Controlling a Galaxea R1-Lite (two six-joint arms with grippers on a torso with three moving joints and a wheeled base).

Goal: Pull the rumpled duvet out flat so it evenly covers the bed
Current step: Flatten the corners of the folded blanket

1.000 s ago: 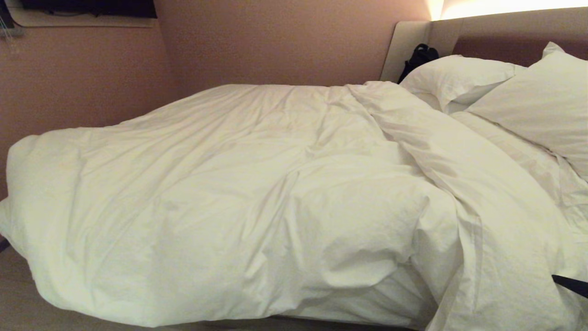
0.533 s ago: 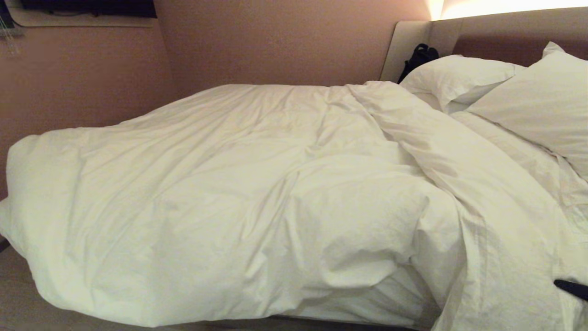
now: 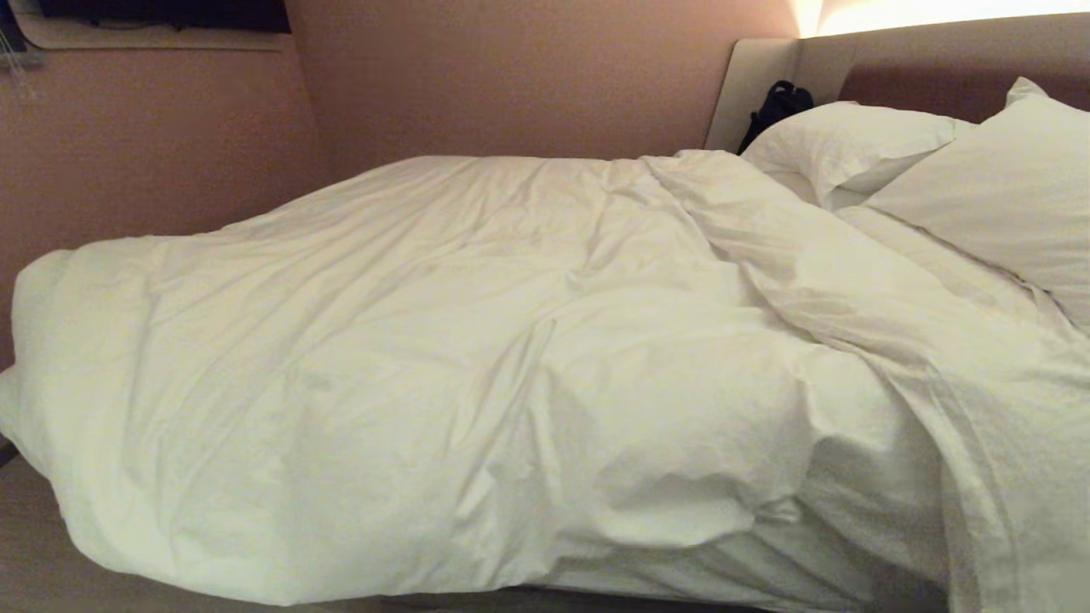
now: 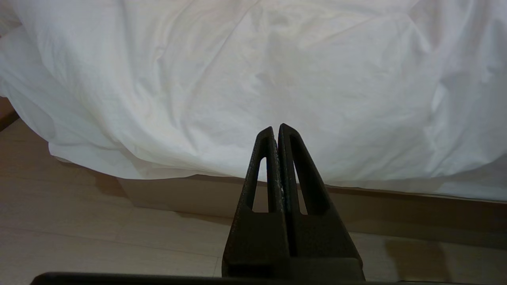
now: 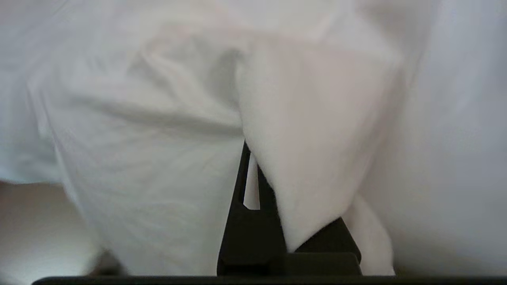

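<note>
The puffy white duvet [image 3: 477, 366] lies wrinkled over the bed [image 3: 920, 85]. Its right-hand fold is stretched toward the lower right of the head view. There it covers the strip below the pillows. My right gripper [image 5: 253, 158] is outside the head view. In the right wrist view it is shut on a fold of the duvet [image 5: 317, 118], and the cloth hides its tips. My left gripper [image 4: 276, 128] is shut and empty. It hangs low beside the bed, facing the duvet's overhanging edge [image 4: 253, 71] and the platform base [image 4: 178, 194].
Two white pillows [image 3: 851, 145] [image 3: 996, 187] lean on the headboard. A black bag [image 3: 777, 104] sits in the far corner beside them. A pinkish wall [image 3: 511, 77] runs along the bed's far side. Pale wood floor [image 4: 79, 237] lies below the left gripper.
The right gripper's dark tip, seen at the head view's lower right edge, has left that view. The duvet's right fold has been drawn rightward and now covers more of the sheet.
</note>
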